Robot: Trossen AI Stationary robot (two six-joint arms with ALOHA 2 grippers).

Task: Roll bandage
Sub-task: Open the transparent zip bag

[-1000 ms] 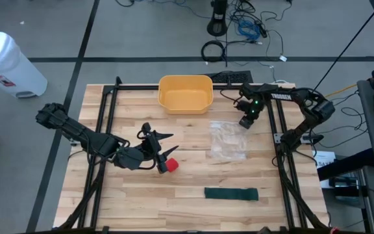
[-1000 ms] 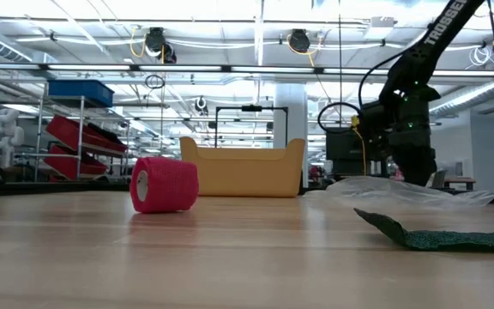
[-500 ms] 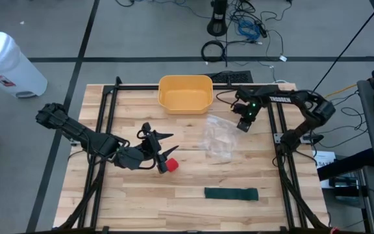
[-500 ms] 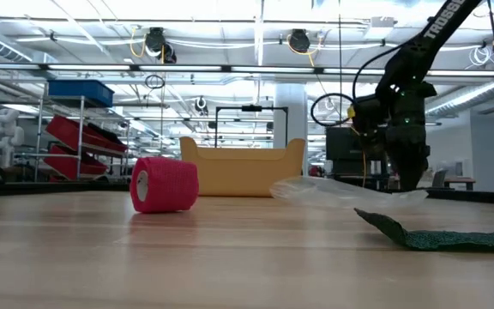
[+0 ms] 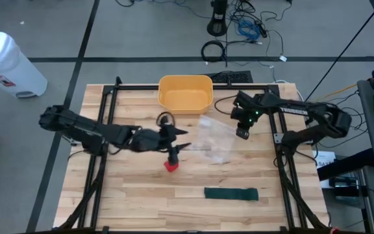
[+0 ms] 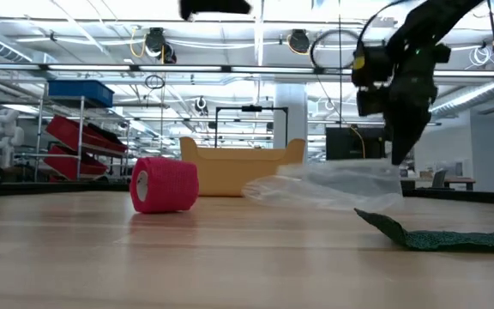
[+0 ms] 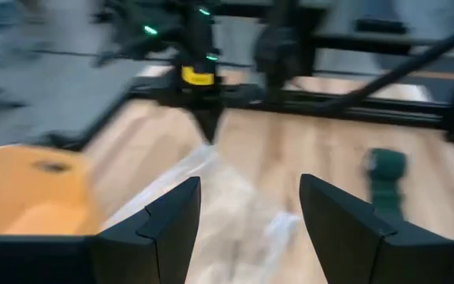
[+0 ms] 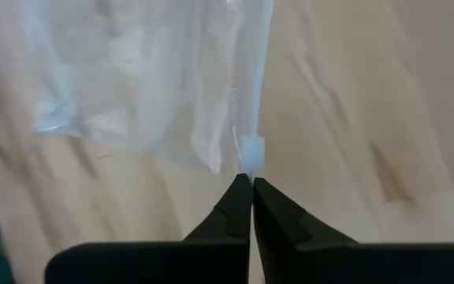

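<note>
A: What is held, and where are things placed relative to the yellow plastic bin [image 5: 185, 93]?

B: A clear plastic bag [image 5: 213, 138] is pinched by its corner tab between the pressed-together fingers of the right gripper [image 8: 245, 183], and it is lifted just in front of the bin, toward the bin's right. The left gripper [image 5: 180, 139] is held spread, with nothing between its fingers, in front of the bin and high above the red roll of bandage [image 5: 172, 164]. The flat dark green bandage strip [image 5: 231, 194] is left well in front of the bin, near the table's front edge.

A: What could go wrong from here?

B: The bag is gripped only by a thin tab, so it could be pulled free if it is tugged or if the left fingers are pushed into it clumsily. The red roll could also be nudged and set rolling by the left arm if it comes down there.

A: What is shown in one view and not another?

B: The pinch on the tab is made plain only in the right wrist view. In the low view the red roll [image 6: 164, 184] is seen resting on the wooden table [image 6: 230, 257], untouched, and the bag [image 6: 324, 185] is seen sagging from above, which cannot be judged from overhead.
</note>
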